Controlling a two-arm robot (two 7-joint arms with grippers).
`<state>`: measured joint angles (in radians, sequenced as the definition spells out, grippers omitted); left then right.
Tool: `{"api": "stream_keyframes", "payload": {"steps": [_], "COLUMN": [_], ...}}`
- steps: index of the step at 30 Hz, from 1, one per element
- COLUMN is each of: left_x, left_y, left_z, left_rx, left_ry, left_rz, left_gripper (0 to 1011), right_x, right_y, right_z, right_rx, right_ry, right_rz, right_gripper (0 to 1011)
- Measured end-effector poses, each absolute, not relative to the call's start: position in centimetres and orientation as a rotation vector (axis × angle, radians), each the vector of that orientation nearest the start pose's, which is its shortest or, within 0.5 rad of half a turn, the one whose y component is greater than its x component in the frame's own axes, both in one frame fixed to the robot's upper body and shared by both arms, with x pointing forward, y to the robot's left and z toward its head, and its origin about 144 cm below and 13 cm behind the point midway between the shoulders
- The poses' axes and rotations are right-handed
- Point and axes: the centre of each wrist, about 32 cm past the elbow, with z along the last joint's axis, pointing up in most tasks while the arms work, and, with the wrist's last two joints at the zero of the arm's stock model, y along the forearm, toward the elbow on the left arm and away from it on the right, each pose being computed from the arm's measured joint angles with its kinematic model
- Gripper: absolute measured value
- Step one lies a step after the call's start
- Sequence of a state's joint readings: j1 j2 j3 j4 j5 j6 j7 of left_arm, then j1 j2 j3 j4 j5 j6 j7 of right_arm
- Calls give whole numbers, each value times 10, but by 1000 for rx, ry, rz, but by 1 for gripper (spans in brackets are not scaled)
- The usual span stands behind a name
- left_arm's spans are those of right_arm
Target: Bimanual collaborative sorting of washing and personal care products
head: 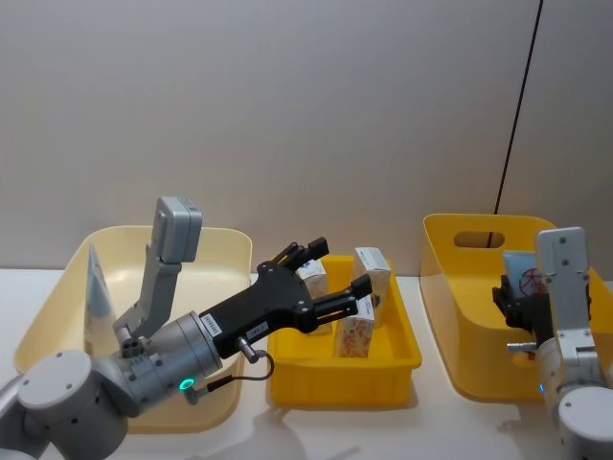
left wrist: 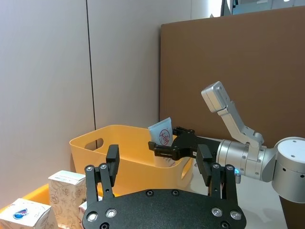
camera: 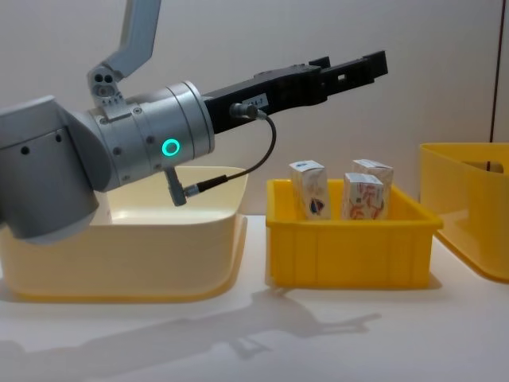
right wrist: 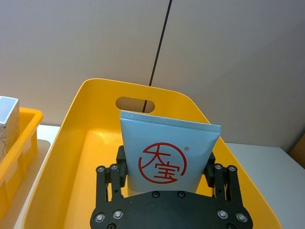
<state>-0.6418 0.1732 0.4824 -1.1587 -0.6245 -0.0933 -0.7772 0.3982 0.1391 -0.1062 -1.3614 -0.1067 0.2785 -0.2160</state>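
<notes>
Sorting: left gripper [head: 337, 268] above white cartons [head: 372, 266]; right gripper [right wrist: 165, 174] with tube [right wrist: 169, 136] at deep yellow bin [right wrist: 97, 89].
Left jaws stood apart over the small yellow tray [head: 340, 385] holding them, pointing about level, not down at them. Right jaws clamped the light-blue tube upright above the bin's floor, probably for release.

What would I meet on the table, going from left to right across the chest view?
cream bin → tray, with the cartons standing in it → yellow bin at the right edge
</notes>
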Motion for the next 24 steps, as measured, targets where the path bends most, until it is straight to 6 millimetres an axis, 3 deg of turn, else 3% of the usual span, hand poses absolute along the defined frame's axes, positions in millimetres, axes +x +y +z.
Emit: {"api": "stream_keyframes", "payload": {"steps": [6,24], "left_x": [608,608], "left_y": [165,165], "left_z": [1245,1245], "left_rx": [-290,-290], "left_ry": [-57,-57], "left_rz": [429,429], "left_gripper": [1003,1003], "right_x": [566,566], "right_y": [-245,-245], "right_z": [1224,1224], "right_rx": [-280,-280], "right_ry": [-178,-179], "right_rz": [-1761,-1761], "right_gripper": [1001,1001]}}
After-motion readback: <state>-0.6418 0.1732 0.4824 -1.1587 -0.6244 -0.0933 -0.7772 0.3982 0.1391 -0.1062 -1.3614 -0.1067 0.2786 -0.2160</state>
